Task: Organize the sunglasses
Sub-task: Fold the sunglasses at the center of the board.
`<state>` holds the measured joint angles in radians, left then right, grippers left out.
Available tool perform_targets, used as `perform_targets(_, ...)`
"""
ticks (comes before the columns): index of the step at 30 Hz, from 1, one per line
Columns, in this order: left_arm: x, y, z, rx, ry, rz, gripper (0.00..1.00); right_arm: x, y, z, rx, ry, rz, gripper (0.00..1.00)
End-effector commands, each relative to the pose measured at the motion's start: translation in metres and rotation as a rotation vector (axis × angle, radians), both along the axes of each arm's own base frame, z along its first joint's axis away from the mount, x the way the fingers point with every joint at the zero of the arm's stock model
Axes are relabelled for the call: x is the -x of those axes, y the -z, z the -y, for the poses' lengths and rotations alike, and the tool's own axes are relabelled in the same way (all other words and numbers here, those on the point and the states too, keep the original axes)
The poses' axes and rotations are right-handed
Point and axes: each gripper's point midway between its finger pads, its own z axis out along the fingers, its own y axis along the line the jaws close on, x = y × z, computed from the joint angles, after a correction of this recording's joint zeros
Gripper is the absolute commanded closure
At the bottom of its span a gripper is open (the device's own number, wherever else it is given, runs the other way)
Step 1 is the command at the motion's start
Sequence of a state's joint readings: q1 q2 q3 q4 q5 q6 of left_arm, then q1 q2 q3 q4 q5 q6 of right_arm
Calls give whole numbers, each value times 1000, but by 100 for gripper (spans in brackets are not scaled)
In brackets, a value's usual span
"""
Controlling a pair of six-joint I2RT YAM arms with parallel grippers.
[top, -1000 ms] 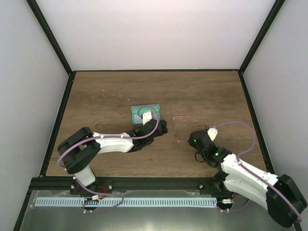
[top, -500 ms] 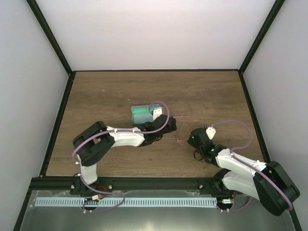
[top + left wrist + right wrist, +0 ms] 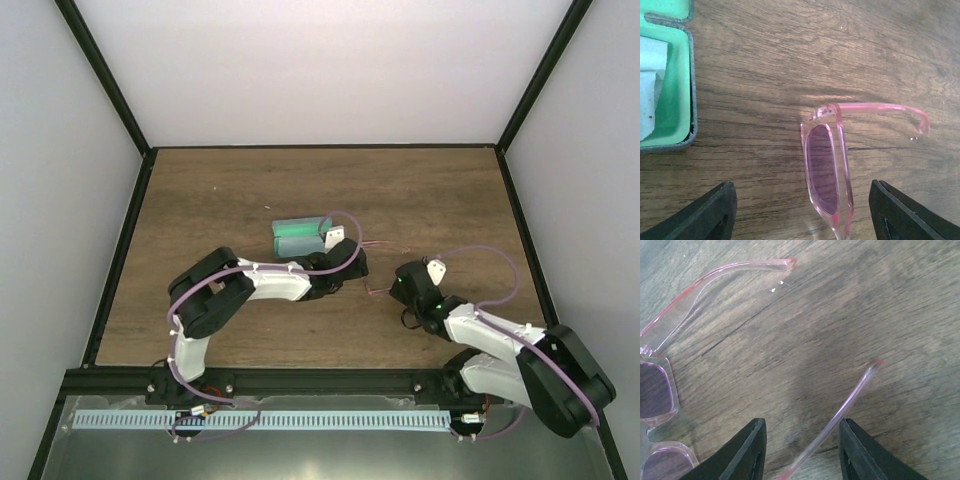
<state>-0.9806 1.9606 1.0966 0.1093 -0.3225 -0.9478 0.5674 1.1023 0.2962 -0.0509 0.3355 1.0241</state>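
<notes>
The fingers (image 3: 715,215) of the left gripper (image 3: 802,187) are spread wide, and nothing is held between them. Just past them the pink sunglasses (image 3: 825,170) are seen, standing upright on the wooden table (image 3: 790,55). The front of the sunglasses runs straight away from the gripper, so its long side is lined up with the gap between the two fingers. It sits a little closer to the right finger than to the left one. One side arm (image 3: 880,106) is folded out to the right. The right gripper (image 3: 801,422) is held open too, with a smaller gap, and the other thin side arm (image 3: 840,415) passes between its fingers. It cannot be told whether that arm is touched. The green case (image 3: 665,75) is open and lies off to the left of the sunglasses, apart from them and closer to the left gripper. A squeeze across the thin front by the left gripper is judged to be the easy way to lift the sunglasses toward the case.
</notes>
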Motion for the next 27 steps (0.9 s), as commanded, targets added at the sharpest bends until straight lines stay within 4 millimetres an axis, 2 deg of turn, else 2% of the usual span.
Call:
perform_targets(1,-1,-2,6,-12,18,4,28,-17,-18,-7,-17,3,49,60)
perform_targets(6,-2,1,10,-21,36,5,40,-21,-17,-10,-9,-3,50,60)
perform_targets(16,-7,14,22,-53,65,-7,49,-25,-11,-12,16,-10,26,63)
perform_targets(27,-14,4,28,-96,116,38,48,-35,-11,-19,34,-29,23,68)
